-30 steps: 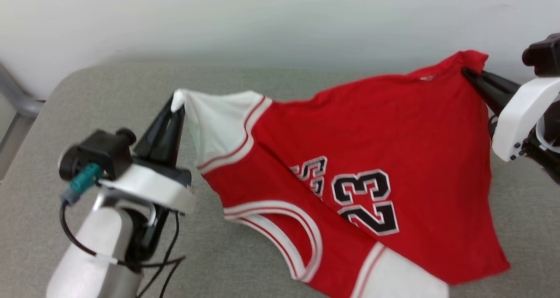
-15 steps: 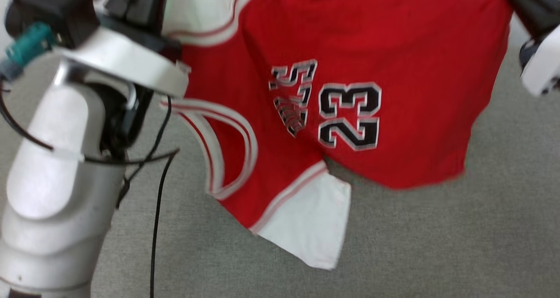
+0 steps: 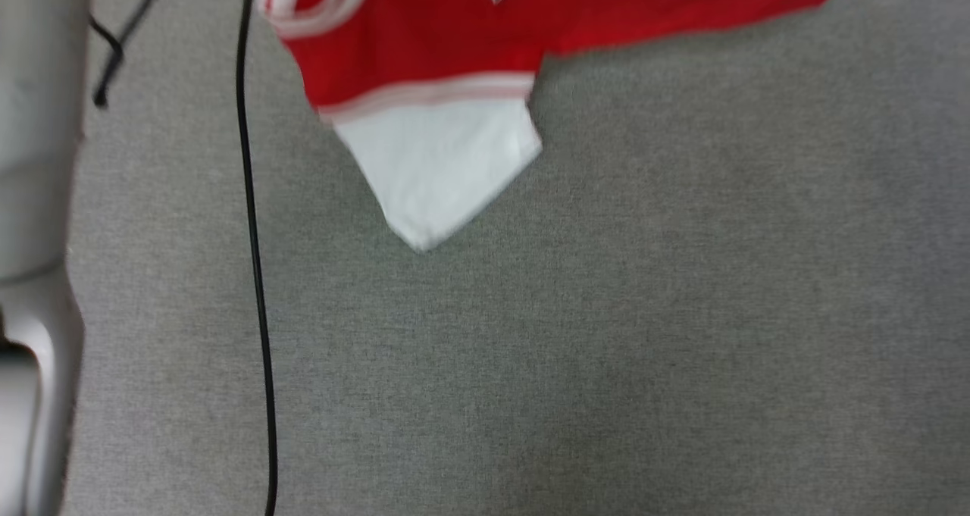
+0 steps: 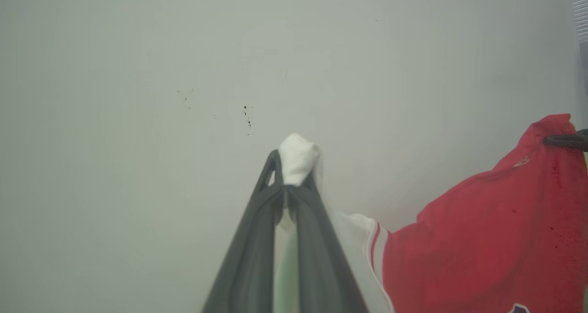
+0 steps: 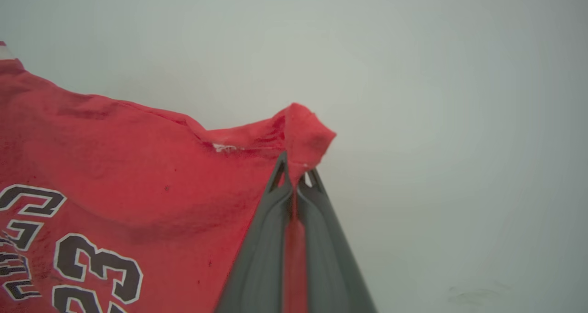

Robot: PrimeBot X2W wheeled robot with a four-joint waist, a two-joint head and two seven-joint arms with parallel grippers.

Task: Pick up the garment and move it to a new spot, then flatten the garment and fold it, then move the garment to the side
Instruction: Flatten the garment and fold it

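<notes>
While the garment [image 3: 424, 54] hangs up in the air, held at two corners, the step in hand looks like the first one: lifting it and carrying it to a new spot. It is not laid flat yet and no fold is made. Far on the left of the head view stands a pale forearm [image 3: 34, 122]; just beside it a thin black cable [image 3: 254, 273] runs down over the grey surface [image 3: 644, 349]. In the left wrist view the left gripper [image 4: 289, 182] is pinched tight on a small bunch of white cloth [image 4: 298, 159], with a plain wall [image 4: 138, 74] behind it; from there the shirt runs off to the right, white first, then striped trim, then red. In the head view its low part hangs at the top, and one white sleeve [image 3: 439, 167] points down over the grey surface; I cannot tell if the tip touches, for the picture is blurry. On the right, the right gripper [image 5: 294, 182] is squeezed shut on a red corner by the little label, with the black numbers lower down.

Next, I think both arms must travel together — the same way and just as far apart — so the shirt does not sag or slip out; then they should lower it onto the bare grey surface, low edge first, before letting go.
</notes>
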